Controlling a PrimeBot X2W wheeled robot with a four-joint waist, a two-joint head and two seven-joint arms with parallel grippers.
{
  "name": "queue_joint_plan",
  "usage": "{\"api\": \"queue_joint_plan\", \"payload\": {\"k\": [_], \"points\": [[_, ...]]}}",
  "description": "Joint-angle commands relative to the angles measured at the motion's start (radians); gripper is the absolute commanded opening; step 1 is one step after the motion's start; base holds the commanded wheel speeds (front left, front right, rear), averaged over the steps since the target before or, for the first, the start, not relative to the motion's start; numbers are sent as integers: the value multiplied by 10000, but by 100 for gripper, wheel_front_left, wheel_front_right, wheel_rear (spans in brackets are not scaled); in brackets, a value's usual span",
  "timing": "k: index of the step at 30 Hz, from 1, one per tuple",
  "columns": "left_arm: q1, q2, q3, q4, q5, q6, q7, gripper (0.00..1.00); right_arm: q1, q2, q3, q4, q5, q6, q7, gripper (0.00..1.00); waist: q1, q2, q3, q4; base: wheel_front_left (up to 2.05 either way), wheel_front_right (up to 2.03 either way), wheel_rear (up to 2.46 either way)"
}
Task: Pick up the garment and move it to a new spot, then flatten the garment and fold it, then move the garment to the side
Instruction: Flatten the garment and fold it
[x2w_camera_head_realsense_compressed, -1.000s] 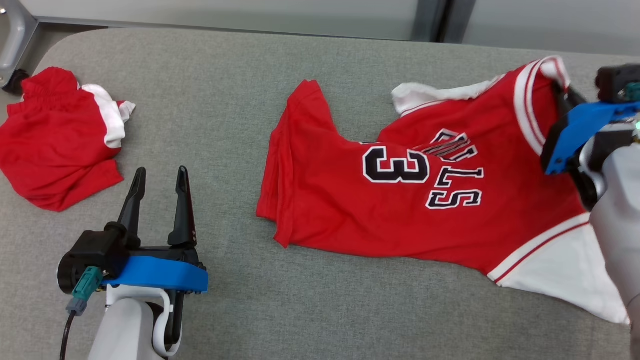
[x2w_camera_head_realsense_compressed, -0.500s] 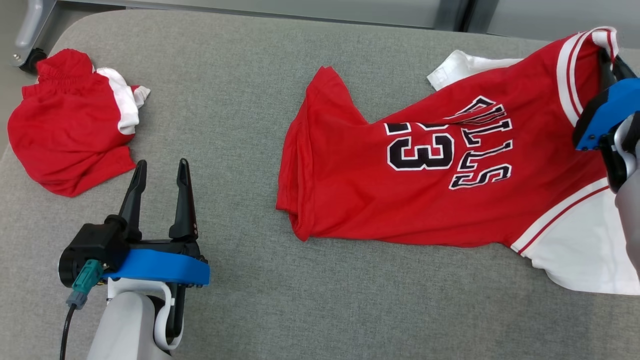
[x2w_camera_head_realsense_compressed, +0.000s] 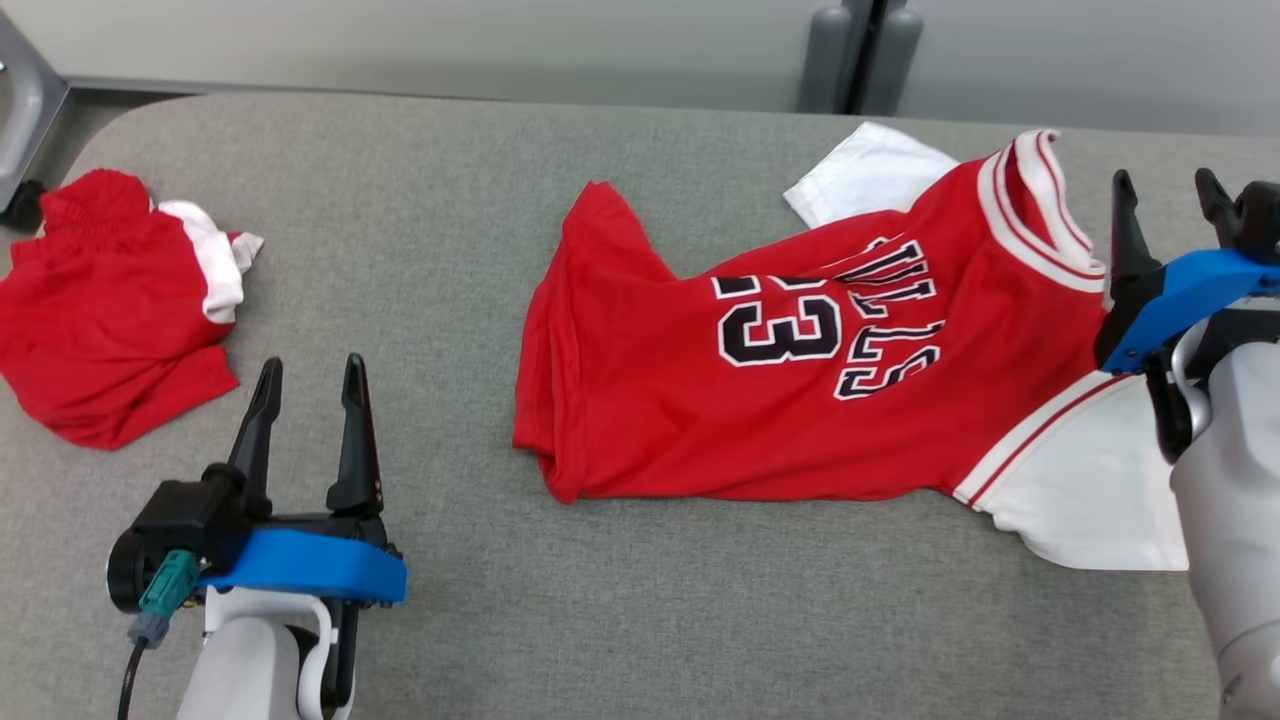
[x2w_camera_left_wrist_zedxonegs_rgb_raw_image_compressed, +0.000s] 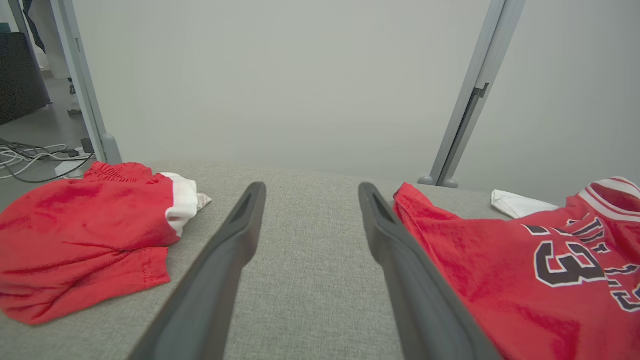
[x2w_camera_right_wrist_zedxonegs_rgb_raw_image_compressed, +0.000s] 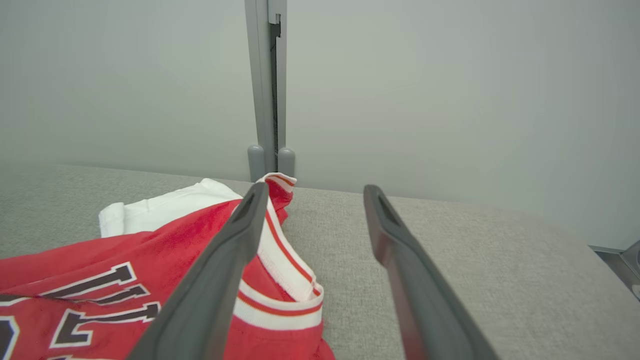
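Our red shirt (x2w_camera_head_realsense_compressed: 800, 400) lies on the gray bench (x2w_camera_head_realsense_compressed: 450, 200), a bit to the right of the middle. It is spread out but not smooth. There are wrinkles in it, and its left edge is folded over on itself. The front faces up, and we can see black letters and a number (x2w_camera_head_realsense_compressed: 780, 332) with white edges. They lie sideways to us. The collar (x2w_camera_head_realsense_compressed: 1040, 220), with its red and white stripes, points to our right and stands up a little. One white sleeve (x2w_camera_head_realsense_compressed: 868, 175) pokes out at the far side of the shirt. The other white sleeve (x2w_camera_head_realsense_compressed: 1090, 500) lies flat on the near side, and our right arm (x2w_camera_head_realsense_compressed: 1230, 500) hides part of it.

Our right pincer (x2w_camera_head_realsense_compressed: 1163, 180) is spread wide and has nothing in it. It is just beside the collar, on the right of it. In the right wrist view, one finger (x2w_camera_right_wrist_zedxonegs_rgb_raw_image_compressed: 215, 280) crosses in front of the collar, and bare bench shows between the two fingers. We cannot tell if that finger touches the cloth.

Our left pincer (x2w_camera_head_realsense_compressed: 311, 362) is spread apart too, with nothing in it. It hangs over bare bench, between the shirt and a small pile of red and white clothes (x2w_camera_head_realsense_compressed: 100, 320) near the left end of the bench. It touches neither one.

Behind the bench is a pale wall with a gray post (x2w_camera_head_realsense_compressed: 860, 55).
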Motion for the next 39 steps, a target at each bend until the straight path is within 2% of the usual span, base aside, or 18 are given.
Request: {"api": "queue_joint_plan", "payload": {"k": [1,14,22,29,39], "points": [[187,53,93,5,59,-16,-27,100,413,172,8,-466,159,1,-57,100,-1,0,-303,-259,0,0,0],[756,40,312,-120,252,-16,-28,100,3859,1085,837,-5185,1683,1,-62,100,-1,0,-896,-657,0,0,0],[839,87,334,-131,300,-16,-27,100,5723,1612,1556,-7415,2070,1,-62,100,-1,0,-1004,-747,0,0,0],[737,175,362,-135,281,-16,-28,100,6742,1750,1984,-8347,2472,1,-64,100,-1,0,-941,-742,0,0,0],[662,259,369,-39,409,-16,-28,100,6925,1751,2090,-8351,2597,1,-64,100,-1,0,-949,-800,0,0,0]]}}
